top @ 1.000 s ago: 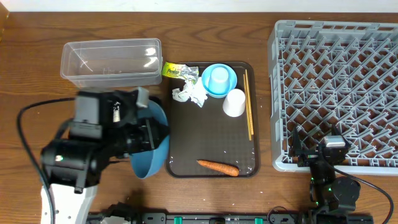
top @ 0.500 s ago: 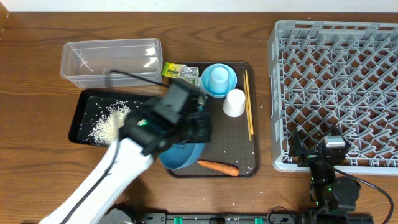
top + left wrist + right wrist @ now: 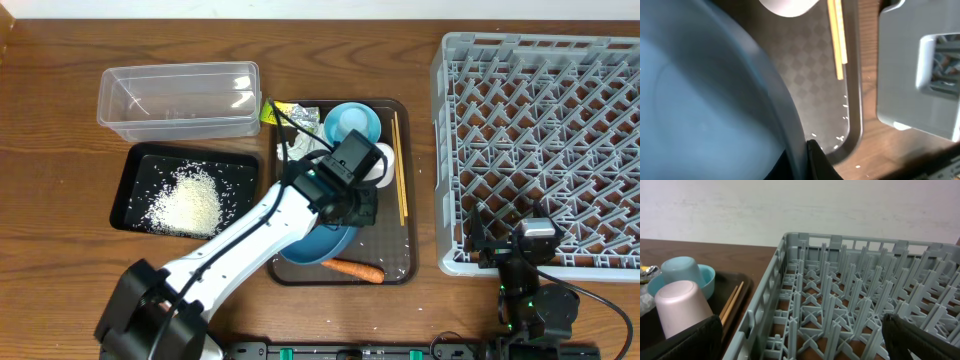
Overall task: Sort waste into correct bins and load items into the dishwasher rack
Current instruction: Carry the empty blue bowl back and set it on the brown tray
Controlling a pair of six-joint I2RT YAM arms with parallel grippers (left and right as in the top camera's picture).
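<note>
Slippage is the risk: the left gripper [image 3: 347,213] clamps only the rim of the large blue dish [image 3: 310,250], which could drop onto the carrot [image 3: 352,269].

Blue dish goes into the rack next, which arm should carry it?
Left. The left gripper grips the blue dish over the brown tray; the right gripper sits open and empty by the rack.

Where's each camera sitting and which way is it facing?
Overhead: above the table, facing straight down; left gripper on the blue dish, right arm beside the rack.
Left wrist: against the dish rim, looking down at the brown tray; two fingertips show.
Right wrist: low at the rack's edge, facing the wall; fingertips in both bottom corners.
Both wrist views share the chopsticks and white-pinkish cup.
</note>
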